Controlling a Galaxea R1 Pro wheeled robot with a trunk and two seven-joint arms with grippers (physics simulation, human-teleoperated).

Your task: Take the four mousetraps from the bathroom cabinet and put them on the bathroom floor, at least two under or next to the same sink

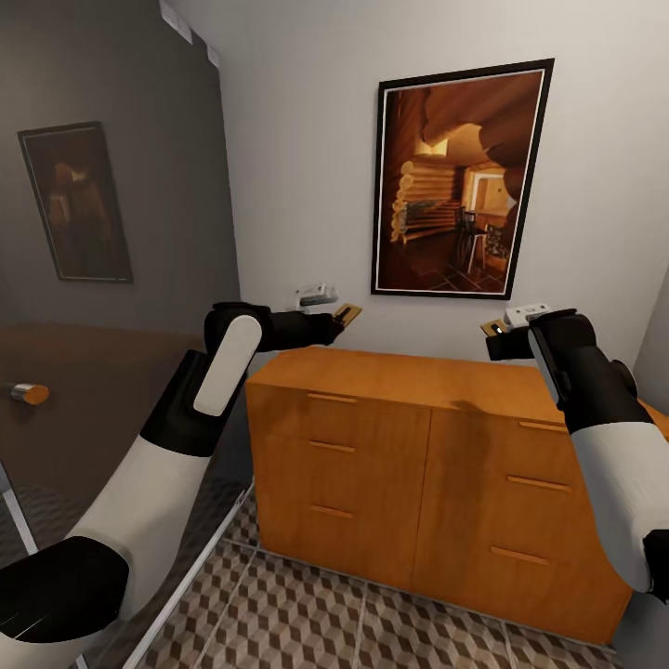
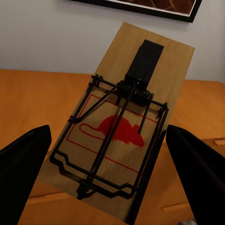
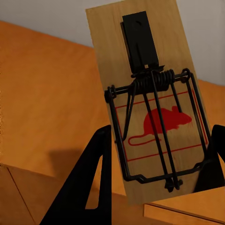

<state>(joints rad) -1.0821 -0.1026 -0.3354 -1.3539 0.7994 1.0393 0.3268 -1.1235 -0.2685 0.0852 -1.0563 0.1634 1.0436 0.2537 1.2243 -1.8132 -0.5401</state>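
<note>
A tan wooden mousetrap (image 2: 123, 122) with black wire and a red mouse print is sitting clamped in the left pincer (image 1: 346, 317), mid-frame above the orange cabinet (image 1: 390, 465); the right pincer (image 1: 493, 329) is gripping a second mousetrap (image 3: 152, 101).

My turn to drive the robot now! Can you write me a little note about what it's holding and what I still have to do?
Left gripper: shut on a mousetrap, held up above the cabinet.
Right gripper: shut on a second mousetrap, also above the cabinet top.
Done: two traps are picked up. None lies on the tiled floor here.
The other two traps and the sink: not in these pictures.
Left to do: carry these two to the sink and set them on the floor under or right beside it, then fetch the other two and put them on the same floor.
</note>
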